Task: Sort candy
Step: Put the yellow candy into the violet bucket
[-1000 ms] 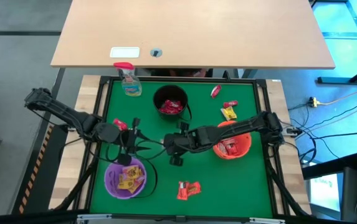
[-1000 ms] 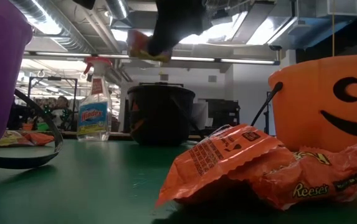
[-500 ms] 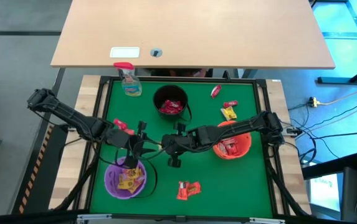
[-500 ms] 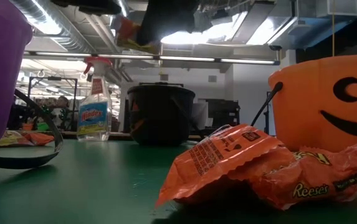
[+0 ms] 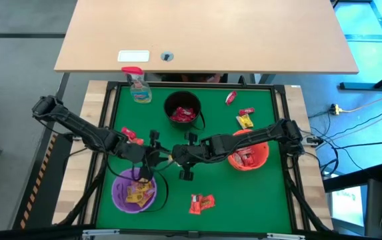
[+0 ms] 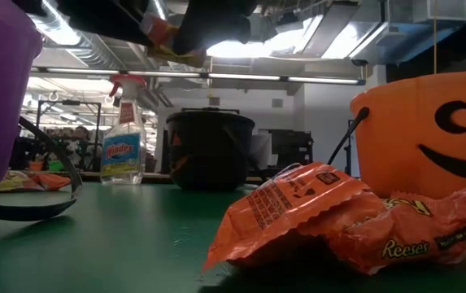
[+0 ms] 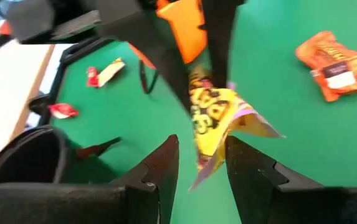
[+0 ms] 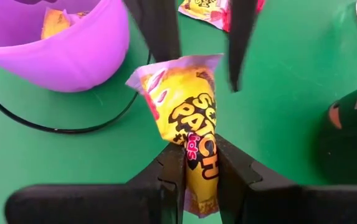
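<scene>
Right end effector (image 8: 200,163) clamps yellow candy (image 8: 187,118) mid-worktop | left end effector (image 7: 201,163) straddles it, unclosed | buckets partly filled | several packets left on worktop (image 5: 264,200)

Yellow candy packet (image 8: 190,127), purple bucket (image 8: 72,53), green table (image 5: 217,180)

One camera is looking straight down on the whole worktop (image 5: 244,193); another is sitting at worktop level, facing the room. Each wrist camera is peering closely past its own pincer, both sharing the yellow packet (image 8: 190,134) between the pincers.
</scene>
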Robot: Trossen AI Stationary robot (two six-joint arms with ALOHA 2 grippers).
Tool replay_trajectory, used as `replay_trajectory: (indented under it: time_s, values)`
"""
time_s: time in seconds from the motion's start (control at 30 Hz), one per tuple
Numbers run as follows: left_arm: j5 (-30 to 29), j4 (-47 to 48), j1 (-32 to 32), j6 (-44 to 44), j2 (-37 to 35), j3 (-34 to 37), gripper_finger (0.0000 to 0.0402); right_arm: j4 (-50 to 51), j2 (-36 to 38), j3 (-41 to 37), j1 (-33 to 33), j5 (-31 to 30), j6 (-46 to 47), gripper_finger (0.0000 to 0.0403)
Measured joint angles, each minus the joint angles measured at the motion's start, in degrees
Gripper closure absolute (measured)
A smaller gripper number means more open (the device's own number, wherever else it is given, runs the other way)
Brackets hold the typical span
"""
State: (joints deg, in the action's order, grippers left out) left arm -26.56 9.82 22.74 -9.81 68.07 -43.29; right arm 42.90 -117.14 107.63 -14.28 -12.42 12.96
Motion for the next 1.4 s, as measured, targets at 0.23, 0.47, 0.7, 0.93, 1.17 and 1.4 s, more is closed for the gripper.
replay_trajectory:
  time_s: [0.23, 0.47, 0.7, 0.93, 1.17, 1.4]
  values:
    - [0.68, -0.91, 0.04, -2.59, 0.00, 0.00, 0.0307, -0.01, 0.02, 0.00, 0.02, 0.02, -0.01, 0.0340]
    - [4.25, -1.07, 0.04, -2.82, 0.00, 0.00, 0.0392, -0.25, 0.02, 0.00, 0.02, 0.22, -0.01, 0.0340]
    - [4.55, -1.06, 0.04, -3.44, -0.04, 0.00, 0.0401, -0.67, 0.02, 0.00, 0.00, 0.54, -0.02, 0.0340]
    - [4.65, -1.03, 0.06, -3.93, -0.04, 0.00, 0.0401, 0.36, 0.02, 0.00, 0.00, 2.44, -0.03, 0.0334]
    - [4.63, 0.06, 0.43, -4.26, -2.17, 0.04, 0.0401, 3.83, 0.07, 0.00, -0.37, 3.05, 0.11, 0.0250]
    - [4.63, 6.01, 1.52, -2.53, -6.12, -0.76, 0.0401, 7.23, 1.41, 0.00, -0.39, 3.54, 3.30, 0.0166]
